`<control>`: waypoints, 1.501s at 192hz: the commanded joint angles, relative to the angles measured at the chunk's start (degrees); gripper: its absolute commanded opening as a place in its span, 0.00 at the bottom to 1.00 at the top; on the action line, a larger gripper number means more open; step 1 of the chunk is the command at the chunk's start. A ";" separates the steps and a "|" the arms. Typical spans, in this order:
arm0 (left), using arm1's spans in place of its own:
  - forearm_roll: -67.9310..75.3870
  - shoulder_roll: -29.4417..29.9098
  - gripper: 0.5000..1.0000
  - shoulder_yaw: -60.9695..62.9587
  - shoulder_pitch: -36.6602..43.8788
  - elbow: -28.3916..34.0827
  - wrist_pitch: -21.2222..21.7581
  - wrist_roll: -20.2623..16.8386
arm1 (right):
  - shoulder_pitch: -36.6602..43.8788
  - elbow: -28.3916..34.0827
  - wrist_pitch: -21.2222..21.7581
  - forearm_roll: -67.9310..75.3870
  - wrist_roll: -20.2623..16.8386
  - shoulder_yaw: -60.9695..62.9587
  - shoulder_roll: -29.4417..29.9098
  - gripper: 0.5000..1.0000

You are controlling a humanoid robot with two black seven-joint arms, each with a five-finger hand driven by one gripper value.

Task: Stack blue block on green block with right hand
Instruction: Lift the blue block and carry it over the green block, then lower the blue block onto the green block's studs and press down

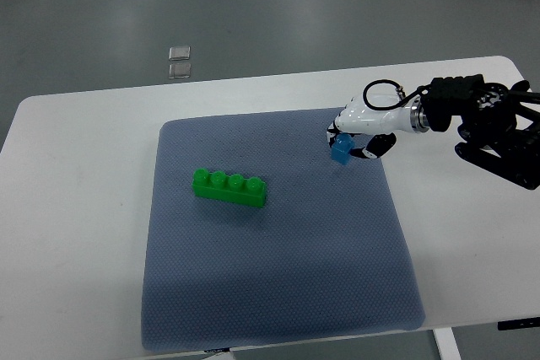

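The right robot hand (354, 128) reaches in from the right edge, its white palm turned down and its fingers (368, 152) curled around the blue block (342, 151), pinching it from both sides. The block hangs just under the palm, tilted, over the upper right part of the grey mat (278, 292). Well off to the robot hand's left, near the middle of the mat, lies the green block (229, 187), studs up, apart from the blue one. The mat covers part of the white surface (76, 233).
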 commanded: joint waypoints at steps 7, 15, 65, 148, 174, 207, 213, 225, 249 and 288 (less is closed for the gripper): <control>0.00 0.00 1.00 0.00 0.00 0.00 0.01 -0.01 | 2.52 0.59 0.14 0.12 0.14 0.02 2.92 0.10; 0.00 0.00 1.00 0.00 0.00 0.00 0.01 -0.01 | 3.14 0.86 0.23 0.20 0.14 0.02 4.24 0.11; 0.00 0.00 1.00 0.00 0.00 0.00 0.01 -0.01 | 7.18 2.00 0.76 0.82 0.50 -0.15 8.81 0.12; 0.00 0.00 1.00 0.00 0.00 0.00 0.01 -0.01 | 8.15 3.58 5.33 0.55 1.55 -0.24 14.70 0.12; 0.00 0.00 1.00 0.00 0.00 0.00 0.01 -0.01 | 8.06 2.44 5.07 0.47 1.46 -0.06 16.01 0.12; 0.00 0.00 1.00 0.00 0.00 0.00 0.01 -0.01 | 7.97 1.29 4.80 0.47 1.38 0.29 16.98 0.12; 0.00 0.00 1.00 0.00 0.00 0.00 0.01 -0.01 | 7.89 1.12 4.71 0.47 1.38 0.29 17.07 0.12; 0.00 0.00 1.00 0.00 0.00 0.00 0.01 -0.01 | 7.80 1.03 4.71 0.38 1.38 0.29 17.16 0.12; 0.00 0.00 1.00 0.00 0.00 0.00 -0.08 -0.01 | 7.71 0.59 4.63 0.38 1.29 0.38 18.04 0.12; 0.00 0.00 1.00 0.00 0.00 0.00 0.01 -0.01 | 6.83 -0.55 4.45 0.20 1.20 0.55 18.48 0.12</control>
